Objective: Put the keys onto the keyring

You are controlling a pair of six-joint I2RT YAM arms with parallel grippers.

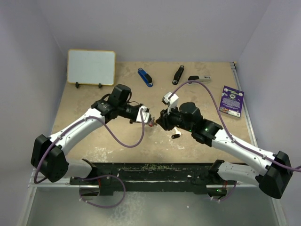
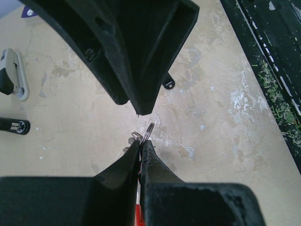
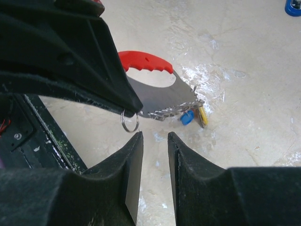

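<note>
My left gripper (image 1: 146,117) is shut on the keyring (image 2: 148,129), with the silver ring sticking out past the fingertips. In the right wrist view the ring (image 3: 130,121) hangs from the left fingers, and the chain (image 3: 171,112), the red fob (image 3: 146,61) and the blue and yellow tags (image 3: 193,117) trail behind it. My right gripper (image 3: 155,136) is open and empty, its tips just below and right of the ring. In the top view it (image 1: 161,121) faces the left gripper closely. A black-headed key (image 1: 176,136) lies on the table beside the right arm and also shows in the left wrist view (image 2: 168,84).
A blue stapler (image 1: 145,77), a black stapler (image 1: 178,74) and a grey stapler (image 1: 199,79) lie at the back. A purple card (image 1: 232,100) lies at the right. A whiteboard (image 1: 91,67) stands at the back left. The dark front rail (image 1: 150,172) runs along the near edge.
</note>
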